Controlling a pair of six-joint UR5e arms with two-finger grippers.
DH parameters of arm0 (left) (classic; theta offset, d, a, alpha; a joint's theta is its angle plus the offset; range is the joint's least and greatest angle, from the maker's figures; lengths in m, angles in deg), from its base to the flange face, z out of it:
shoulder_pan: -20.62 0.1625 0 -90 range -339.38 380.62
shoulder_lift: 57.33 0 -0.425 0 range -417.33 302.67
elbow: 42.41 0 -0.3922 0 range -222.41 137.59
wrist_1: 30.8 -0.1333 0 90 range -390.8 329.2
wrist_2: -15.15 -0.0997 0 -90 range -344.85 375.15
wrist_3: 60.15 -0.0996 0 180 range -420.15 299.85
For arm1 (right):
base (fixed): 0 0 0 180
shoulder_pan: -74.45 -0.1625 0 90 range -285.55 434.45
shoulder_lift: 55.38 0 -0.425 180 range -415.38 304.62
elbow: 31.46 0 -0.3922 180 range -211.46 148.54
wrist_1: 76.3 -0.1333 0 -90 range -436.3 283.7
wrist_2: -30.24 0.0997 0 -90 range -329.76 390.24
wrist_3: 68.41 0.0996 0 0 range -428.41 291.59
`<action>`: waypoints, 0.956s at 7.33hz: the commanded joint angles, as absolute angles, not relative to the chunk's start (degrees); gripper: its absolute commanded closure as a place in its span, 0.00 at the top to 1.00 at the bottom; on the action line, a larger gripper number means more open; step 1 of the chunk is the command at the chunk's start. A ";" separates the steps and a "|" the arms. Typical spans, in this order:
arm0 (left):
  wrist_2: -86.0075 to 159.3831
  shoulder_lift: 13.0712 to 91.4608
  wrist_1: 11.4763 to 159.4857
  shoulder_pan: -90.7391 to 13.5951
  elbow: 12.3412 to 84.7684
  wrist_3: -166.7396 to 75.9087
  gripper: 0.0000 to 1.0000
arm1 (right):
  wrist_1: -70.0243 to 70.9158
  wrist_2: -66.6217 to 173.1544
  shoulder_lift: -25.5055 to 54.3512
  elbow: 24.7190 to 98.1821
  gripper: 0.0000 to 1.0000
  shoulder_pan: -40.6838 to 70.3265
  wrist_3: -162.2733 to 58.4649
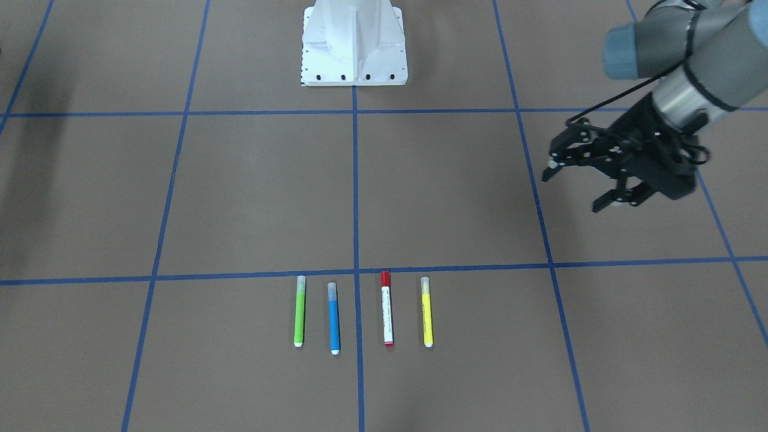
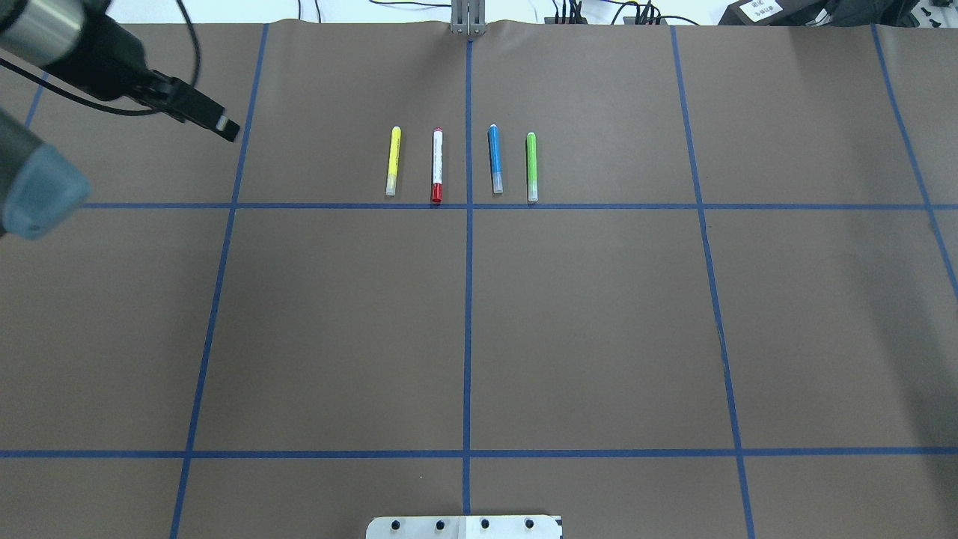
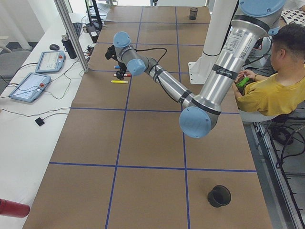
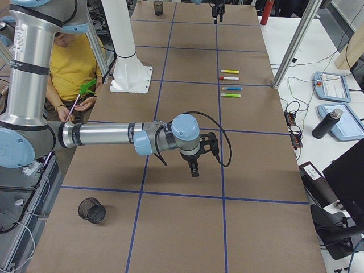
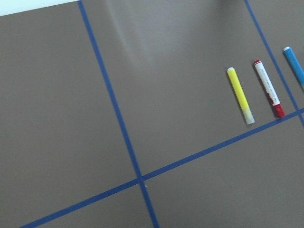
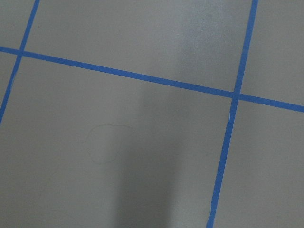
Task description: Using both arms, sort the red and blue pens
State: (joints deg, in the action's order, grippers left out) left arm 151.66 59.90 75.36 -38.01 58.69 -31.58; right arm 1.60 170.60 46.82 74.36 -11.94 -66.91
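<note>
Pens lie parallel in a far row: the white-barrelled, red-capped marker point(image 2: 436, 165) just left of the blue tape centre line point(image 2: 468, 299), the blue-barrelled marker point(image 2: 495, 159) just right of it. The black left gripper point(image 1: 575, 189) hovers far left, jaws apart. Whether the black right gripper point(image 4: 194, 166) has its jaws apart or together, I cannot tell.

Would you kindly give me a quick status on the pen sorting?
Left gripper open, empty. Right gripper: state unclear. Red pen, blue pen lying untouched, flanked by yellow marker, green marker.
</note>
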 commanded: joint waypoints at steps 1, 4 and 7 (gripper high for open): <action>144.05 67.02 76.52 -31.15 55.07 -25.14 1.00 | 1.57 170.61 46.83 74.36 1.00 -11.94 -66.91; 142.33 77.62 75.73 -29.21 39.93 -15.43 1.00 | 1.57 170.52 46.83 74.36 1.00 -11.94 -67.00; 139.37 90.38 75.73 -25.36 21.27 -12.42 1.00 | 1.66 170.60 46.83 74.36 1.00 -11.86 -67.00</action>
